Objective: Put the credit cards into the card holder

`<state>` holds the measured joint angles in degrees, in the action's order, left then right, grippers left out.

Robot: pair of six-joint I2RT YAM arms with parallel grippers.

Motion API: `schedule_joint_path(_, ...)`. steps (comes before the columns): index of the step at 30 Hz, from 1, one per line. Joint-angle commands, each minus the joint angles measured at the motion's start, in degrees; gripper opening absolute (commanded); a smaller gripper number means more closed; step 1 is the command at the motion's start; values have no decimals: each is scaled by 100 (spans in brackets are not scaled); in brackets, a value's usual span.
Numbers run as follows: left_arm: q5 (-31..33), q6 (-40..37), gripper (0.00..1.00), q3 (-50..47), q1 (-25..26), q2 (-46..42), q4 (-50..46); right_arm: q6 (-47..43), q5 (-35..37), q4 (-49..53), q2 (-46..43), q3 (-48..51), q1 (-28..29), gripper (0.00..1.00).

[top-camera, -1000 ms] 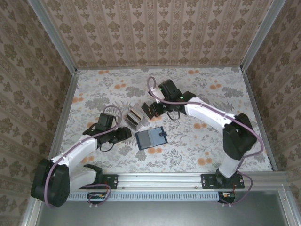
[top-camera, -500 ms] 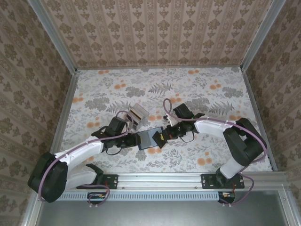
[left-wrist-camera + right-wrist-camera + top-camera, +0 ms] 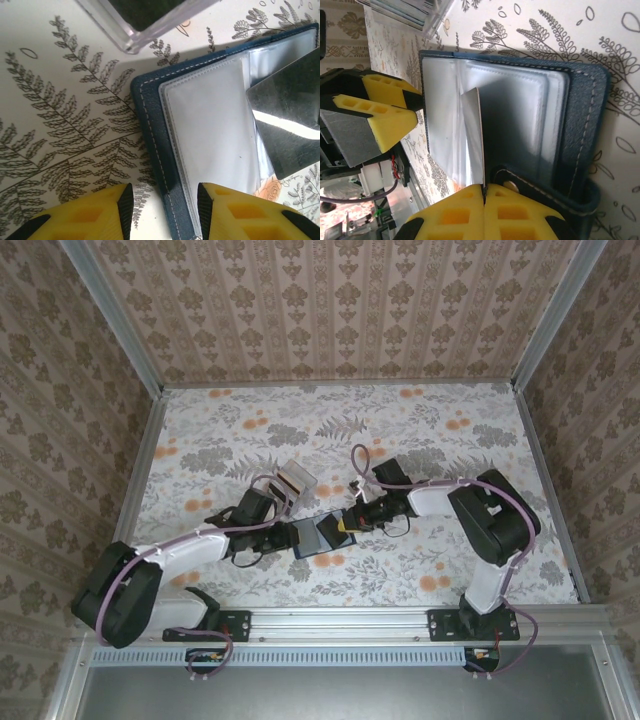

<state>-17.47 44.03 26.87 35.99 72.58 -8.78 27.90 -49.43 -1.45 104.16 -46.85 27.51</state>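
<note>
Though it blurs overhead, card (image 3: 471, 140) pinched in right end effector (image 3: 484, 189), left end effector (image 3: 165, 195) spread at card holder (image 3: 151, 140)

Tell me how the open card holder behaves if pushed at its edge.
The card holder lies thin and flat on the table, so it will probably slide rather than tip. Its clear sleeves look floppy and may buckle. The stitched cover seems soft, likely bending when lifted.

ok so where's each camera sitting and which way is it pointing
Top external: above, behind the bases, facing down at the table; left arm and right arm show.
Left wrist: faces down past the left gripper onto the card holder.
Right wrist: faces along the right gripper, shut on a card.
Shared: all three see the card holder.
</note>
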Motion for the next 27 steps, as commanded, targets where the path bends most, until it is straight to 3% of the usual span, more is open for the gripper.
schedule_joint_path(1,208,63,41,45,39,107,125,85,-269,-181,179,-140,17,0)
schedule_joint_path(9,489,200,27,-30,40,343,347,21,-256,-174,280,-182,18,0)
schedule_joint_path(27,664,-8,17,154,62,476,46,480,-344,-894,655,-406,279,0)
